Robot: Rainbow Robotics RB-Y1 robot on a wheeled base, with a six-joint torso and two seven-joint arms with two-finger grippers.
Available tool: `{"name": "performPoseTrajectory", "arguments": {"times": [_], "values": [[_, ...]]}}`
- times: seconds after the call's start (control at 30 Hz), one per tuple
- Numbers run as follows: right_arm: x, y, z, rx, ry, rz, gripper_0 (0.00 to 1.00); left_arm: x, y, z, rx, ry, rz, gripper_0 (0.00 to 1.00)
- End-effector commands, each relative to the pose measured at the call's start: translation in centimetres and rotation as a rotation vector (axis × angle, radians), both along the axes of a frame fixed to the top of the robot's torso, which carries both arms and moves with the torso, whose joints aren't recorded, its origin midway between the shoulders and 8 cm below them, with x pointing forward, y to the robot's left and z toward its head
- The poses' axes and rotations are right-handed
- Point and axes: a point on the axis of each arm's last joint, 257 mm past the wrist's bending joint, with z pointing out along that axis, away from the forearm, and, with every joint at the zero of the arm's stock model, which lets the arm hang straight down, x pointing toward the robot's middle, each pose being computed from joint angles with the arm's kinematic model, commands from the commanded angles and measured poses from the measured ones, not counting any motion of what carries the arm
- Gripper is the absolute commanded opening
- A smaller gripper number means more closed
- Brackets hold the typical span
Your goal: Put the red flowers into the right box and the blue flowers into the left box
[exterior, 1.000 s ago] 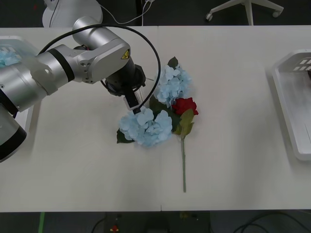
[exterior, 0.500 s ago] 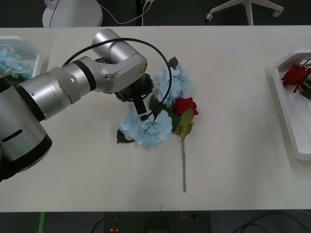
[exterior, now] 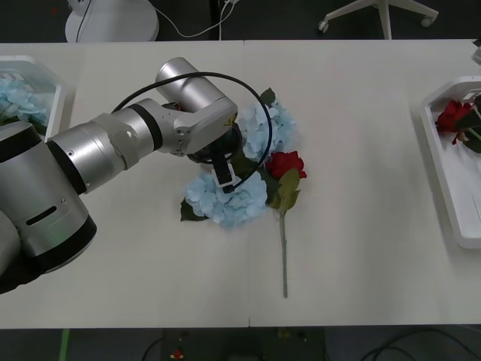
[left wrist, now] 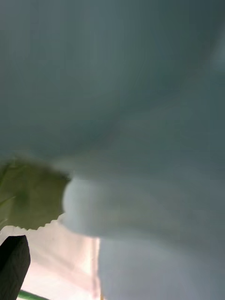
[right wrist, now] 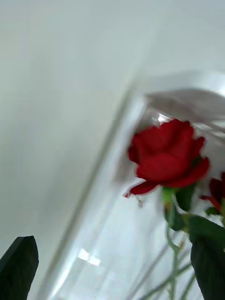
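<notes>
Two blue flowers lie mid-table: one head [exterior: 234,201] nearer me and one [exterior: 272,128] behind it. My left gripper [exterior: 223,178] presses down into the nearer one, open, its black fingertip [left wrist: 14,262] against blurred pale petals [left wrist: 140,206]. A red flower [exterior: 285,163] lies just right of them, its stem pointing toward me. The right box [exterior: 443,162] holds red flowers [exterior: 455,115]. My right gripper [right wrist: 112,276] hovers open above a rose [right wrist: 166,157] lying there. The left box [exterior: 54,83] holds blue flowers [exterior: 19,98].
A green leaf [left wrist: 28,201] lies close beside the left finger. A white round stand base [exterior: 113,19] and a chair base [exterior: 379,15] stand on the floor beyond the table's far edge.
My left arm has swung right and down, pushing its gripper into the nearer blue flower. A red rose now lies uncovered in the right box.
</notes>
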Motion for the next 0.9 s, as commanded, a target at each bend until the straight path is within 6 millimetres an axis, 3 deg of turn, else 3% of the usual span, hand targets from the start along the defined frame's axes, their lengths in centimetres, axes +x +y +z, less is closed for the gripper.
{"name": "performPoseTrajectory", "arguments": {"times": [0.03,0.13,0.27,0.4,0.43,0.47,0.5,0.53,0.8,0.9], "values": [[-0.3,5.3,2.0,0.094,0.039,-0.013,0.94,0.2,-0.6,0.2,0.027,-0.016,-0.019,1.00],[-0.9,9.5,0.9,0.187,0.084,-0.070,0.94,0.0,-0.1,-0.3,0.036,-0.006,-0.007,1.00],[-1.7,12.1,-0.4,0.228,0.107,-0.153,0.94,-0.3,0.5,-1.1,0.041,0.013,0.022,1.00],[-2.7,13.2,-1.9,0.274,0.123,-0.228,0.94,-0.5,0.9,-1.7,0.049,0.022,0.036,1.00],[-2.9,13.4,-2.1,0.281,0.126,-0.236,0.94,-0.6,0.9,-1.8,0.048,0.025,0.037,0.95],[-3.3,13.5,-2.7,0.290,0.133,-0.255,0.94,-0.6,1.0,-1.8,0.048,0.026,0.040,0.60],[-3.5,13.6,-2.9,0.293,0.137,-0.260,0.94,-0.6,1.0,-1.8,0.046,0.025,0.042,0.40],[-3.9,13.7,-3.2,0.301,0.144,-0.272,0.94,-0.5,1.0,-1.8,0.045,0.024,0.046,0.00],[-5.2,13.3,-5.4,0.304,0.153,-0.302,0.94,-0.7,0.9,-1.9,0.025,0.030,0.074,0.00],[-6.0,14.0,-6.1,0.308,0.155,-0.287,0.94,-1.1,0.8,-2.1,0.007,0.055,0.089,0.00]]}}
